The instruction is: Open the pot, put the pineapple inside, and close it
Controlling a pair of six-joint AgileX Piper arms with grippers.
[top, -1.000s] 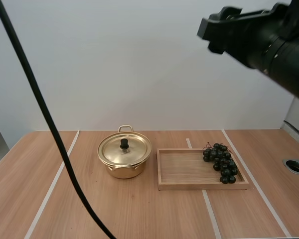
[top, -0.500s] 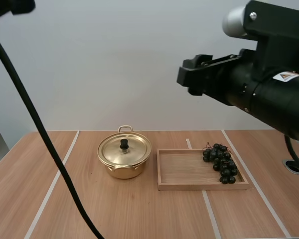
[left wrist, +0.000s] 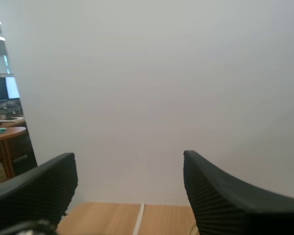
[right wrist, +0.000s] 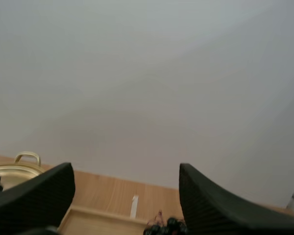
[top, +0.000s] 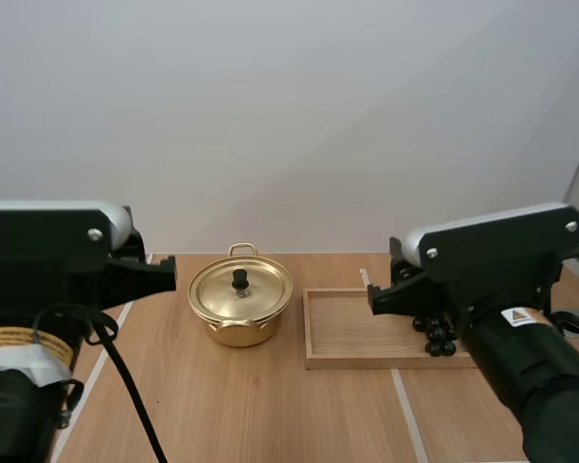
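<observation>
- High view, ahead of both grippers: golden pot on the table, closed by its lid, with a black knob upright in the middle of the lid.
- Left arm raised on the near left side of the pot, right arm raised on the near right side.
- Just beside the pot, toward the right arm: wooden tray lying flat, with a narrow gap between the two.
- In the tray, at the end far from the pot: bunch of grapes, mostly hidden behind the right arm, with a few dark berries visible under it.
- Left wrist view: left gripper with fingers well apart, ribbed inner faces turned to each other, gripping nothing.
- Ahead of and below the left gripper: a strip of the table with a white line running away from it.
- Right wrist view: right gripper likewise spread wide, with no contact with any object.
- Ahead of and below the right gripper, between its fingers: far rim of the tray and top of the grapes.
- Farther off, past one finger of the right gripper: rim of the lid and one looped handle of the pot.
- Both grippers high above the table and well apart from pot, tray and grapes.
</observation>
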